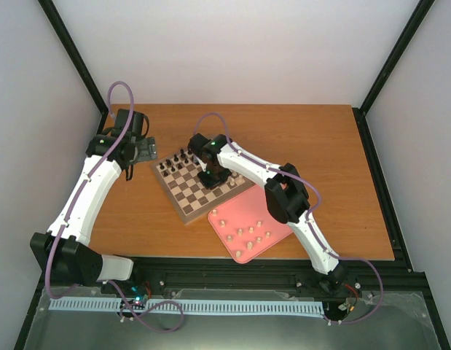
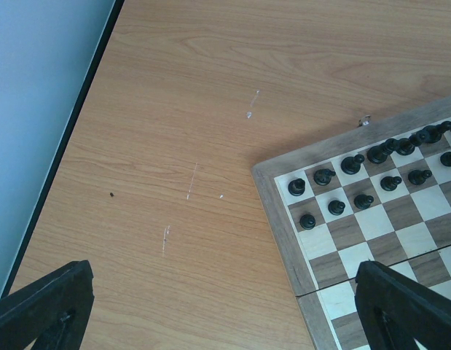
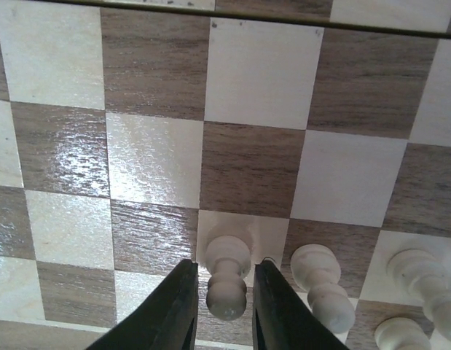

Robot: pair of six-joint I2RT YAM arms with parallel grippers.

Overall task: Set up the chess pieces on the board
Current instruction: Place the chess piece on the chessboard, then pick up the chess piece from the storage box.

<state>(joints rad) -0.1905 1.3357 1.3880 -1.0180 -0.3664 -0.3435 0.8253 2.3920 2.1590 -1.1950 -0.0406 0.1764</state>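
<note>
Bright, even light; glare on board point(image 3: 145, 157) squares

We see a pink tray point(image 1: 243, 210) at the wooden table's point(image 1: 320, 146) near edge, black pieces point(image 2: 363, 171) farther back.

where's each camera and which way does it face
Top external: above and behind both arms, shown whole; looks down on the board and pink tray.
Left wrist: over the table, facing the board's black pieces; open left gripper at bottom.
Right wrist: low over the board; right gripper flanks a pale pawn.
Wrist views share the board.
</note>
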